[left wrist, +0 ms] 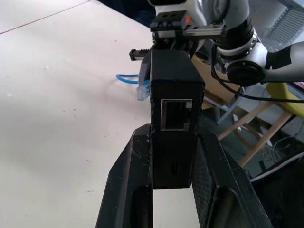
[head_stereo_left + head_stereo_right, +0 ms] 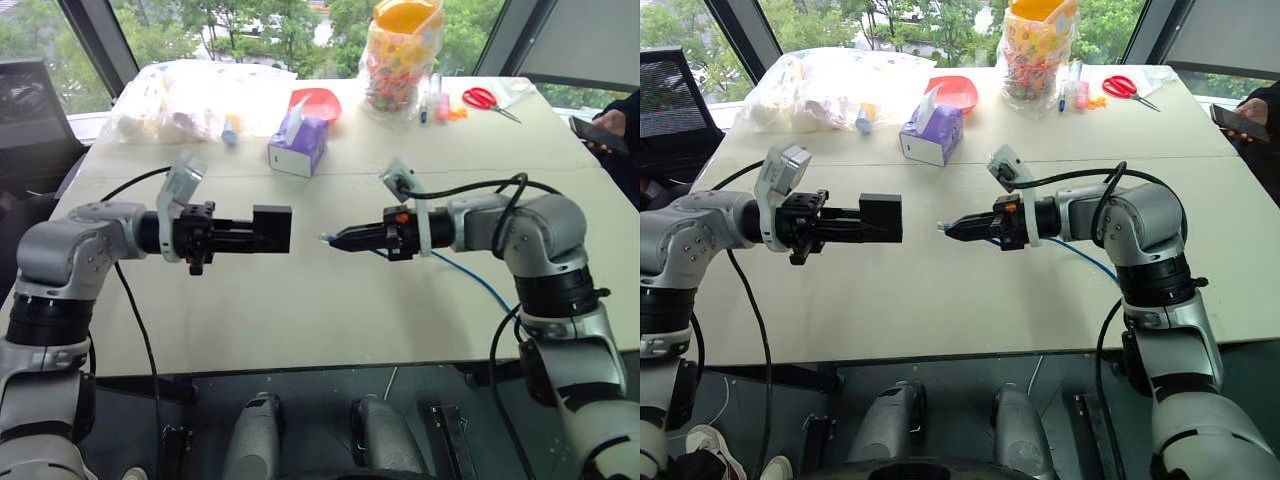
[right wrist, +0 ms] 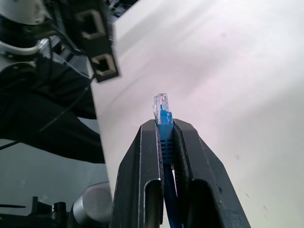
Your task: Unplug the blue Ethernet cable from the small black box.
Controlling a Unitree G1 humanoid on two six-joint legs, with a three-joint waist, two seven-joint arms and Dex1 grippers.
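Pale beige tabletop (image 2: 300, 310) stretches away toward large windows with green trees behind. Nearest, above the table's front half, two robot arms face each other with a gap between them. On the left, the left gripper (image 2: 262, 233) has its two black fingers clamped on the small matte black plastic box (image 2: 272, 229), held level with its long axis across the table and its open port facing the other arm. On the right, the right gripper (image 2: 335, 239) is pinched tight on the thin bright blue Ethernet cable (image 2: 470, 276) just behind its clear plug, which points at the box but is apart from it. Its cord trails back down to the table. Farther off sit a purple tissue box (image 2: 298, 148), red bowl (image 2: 318, 101), clear plastic bags (image 2: 200, 98) and red-handled scissors (image 2: 482, 98).
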